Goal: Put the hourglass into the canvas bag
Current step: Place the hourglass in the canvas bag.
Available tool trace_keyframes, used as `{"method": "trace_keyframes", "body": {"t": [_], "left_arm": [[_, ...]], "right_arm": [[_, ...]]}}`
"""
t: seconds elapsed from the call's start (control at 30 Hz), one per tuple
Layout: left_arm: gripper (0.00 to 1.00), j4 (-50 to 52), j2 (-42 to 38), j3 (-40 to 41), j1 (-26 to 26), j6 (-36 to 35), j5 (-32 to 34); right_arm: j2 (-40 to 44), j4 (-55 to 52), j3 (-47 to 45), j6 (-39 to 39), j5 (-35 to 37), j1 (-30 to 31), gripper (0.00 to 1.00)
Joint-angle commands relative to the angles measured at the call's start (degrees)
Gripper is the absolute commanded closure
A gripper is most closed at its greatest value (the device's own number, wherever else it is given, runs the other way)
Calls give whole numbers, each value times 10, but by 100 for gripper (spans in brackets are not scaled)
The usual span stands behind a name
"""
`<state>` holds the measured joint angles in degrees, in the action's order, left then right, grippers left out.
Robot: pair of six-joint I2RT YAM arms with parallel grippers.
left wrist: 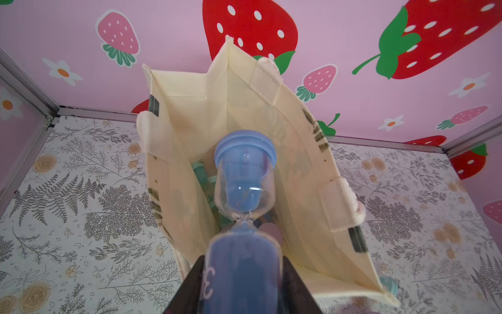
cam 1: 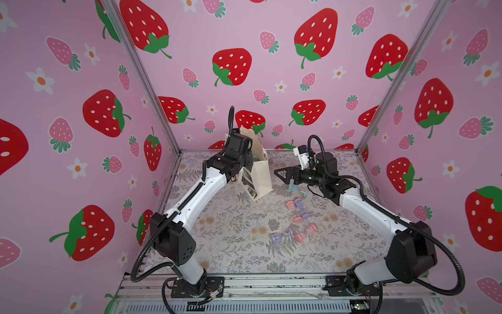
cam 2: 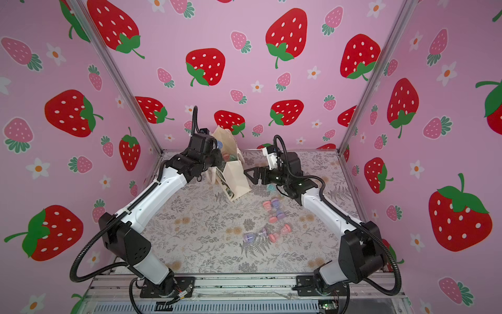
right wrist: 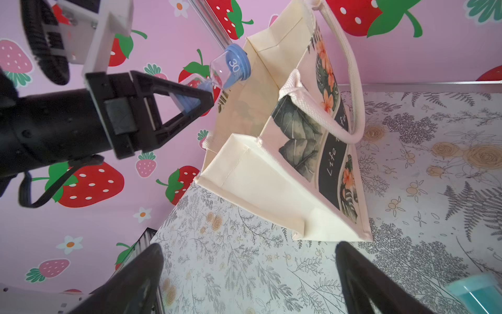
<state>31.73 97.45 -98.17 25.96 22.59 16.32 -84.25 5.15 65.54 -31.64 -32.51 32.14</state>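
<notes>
The cream canvas bag (cam 1: pixel 262 176) (cam 2: pixel 237 179) stands at the back middle of the table, its leaf print (right wrist: pixel 298 141) on one broad side. My left gripper (left wrist: pixel 243 261) is shut on the lower bulb of a blue hourglass (left wrist: pixel 244 174) (right wrist: pixel 231 68). The hourglass points into the open mouth of the bag, its cap level with the rim. Teal hourglasses (left wrist: pixel 201 168) lie inside the bag. My right gripper (cam 1: pixel 278 174) (right wrist: pixel 248 250) is open and empty, just off the bag's upper part on its right side.
Several pink and purple hourglasses (cam 1: pixel 296 208) (cam 2: pixel 274 210) lie loose on the floral table right of centre, more nearer the front (cam 1: pixel 288 235). A teal one (cam 1: pixel 293 187) (right wrist: pixel 472 293) lies under my right wrist. Strawberry walls close in the back and sides.
</notes>
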Motion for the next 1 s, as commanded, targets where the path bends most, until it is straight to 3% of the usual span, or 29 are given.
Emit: {"method": "trace_keyframes", "body": {"t": [0.0,0.4,0.63,0.97], "left_arm": [[71,-3,40,-69,-16,-6,-30],[72,102,218,-235,-32,-34,-53],[69,133,265,-261,-30,-41,-55],[58,138,273,-246,-26,-42,-63]], "right_arm": [[-6,12,21,9,-3,3,1],[-24,3,29,18,11,3,1],[-26,4,22,22,18,3,1],[-24,4,17,25,24,3,1]]}}
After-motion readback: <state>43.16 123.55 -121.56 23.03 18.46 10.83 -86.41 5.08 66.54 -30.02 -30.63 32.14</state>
